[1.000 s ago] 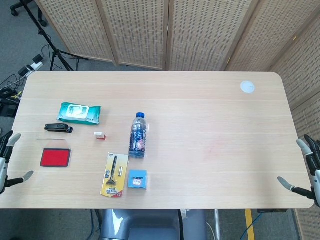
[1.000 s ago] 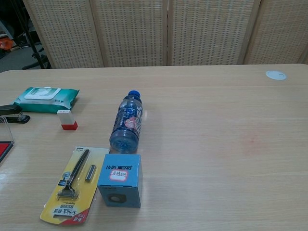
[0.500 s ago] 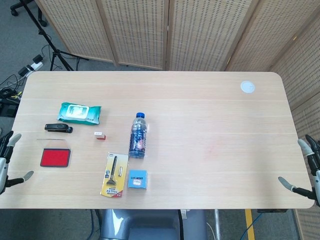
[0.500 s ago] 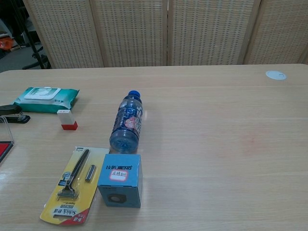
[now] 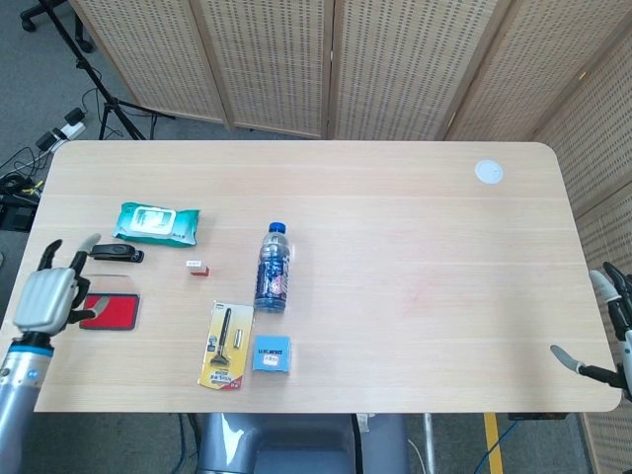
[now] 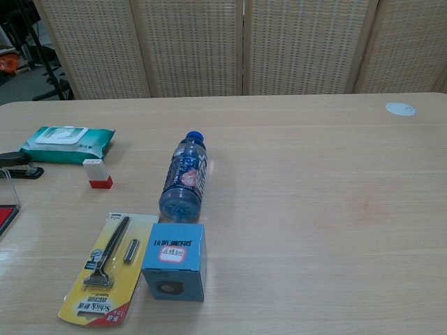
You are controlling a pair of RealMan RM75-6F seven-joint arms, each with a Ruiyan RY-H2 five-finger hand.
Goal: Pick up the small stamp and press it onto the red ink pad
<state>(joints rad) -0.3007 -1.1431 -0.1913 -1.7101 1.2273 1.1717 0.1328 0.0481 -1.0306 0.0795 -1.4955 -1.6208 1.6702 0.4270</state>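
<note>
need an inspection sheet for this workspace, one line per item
Surface: wooden table, with a white disc near its far right corner.
Job's things: small stamp stands untouched right of the ink pad, whose clear lid is open.
Clutter: wipes pack, black stapler, water bottle lying down, carded razor, blue box.
Hands: left hand is raised over the pad's left end, fingers spread, holding nothing; right hand is at the table's right edge, open.
Cables: some on the floor at far left.
Surroundings: woven screens behind the table; a black tripod at far left.
</note>
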